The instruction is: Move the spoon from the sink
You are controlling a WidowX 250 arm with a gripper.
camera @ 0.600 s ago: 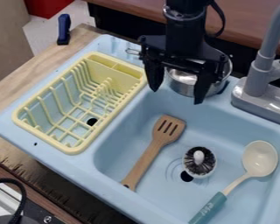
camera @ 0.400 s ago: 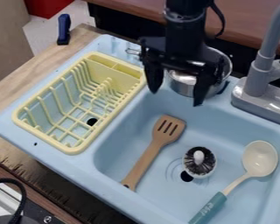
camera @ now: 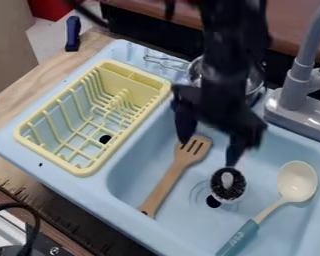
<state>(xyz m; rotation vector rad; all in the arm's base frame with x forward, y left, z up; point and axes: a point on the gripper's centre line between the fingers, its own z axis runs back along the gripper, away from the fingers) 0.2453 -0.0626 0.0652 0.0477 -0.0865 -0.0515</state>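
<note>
In the camera view, we see the spoon (camera: pixel 297 182) lying in the sink (camera: pixel 276 142), near its right edge; we judge grasping, lifting and moving it out all remain. The gripper (camera: pixel 208 152) has its fingers released, well apart from the spoon.

Shiny metal pot (camera: pixel 257 81), matt wooden spatula (camera: pixel 173 177); smooth plastic spoon (camera: pixel 296 184)

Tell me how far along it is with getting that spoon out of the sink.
Nothing looks done yet: the spoon lies in the sink. Nothing is in hand either; the gripper hangs over the sink, fingers apart. Gripping the spoon, lifting it and moving it out are all left.
</note>
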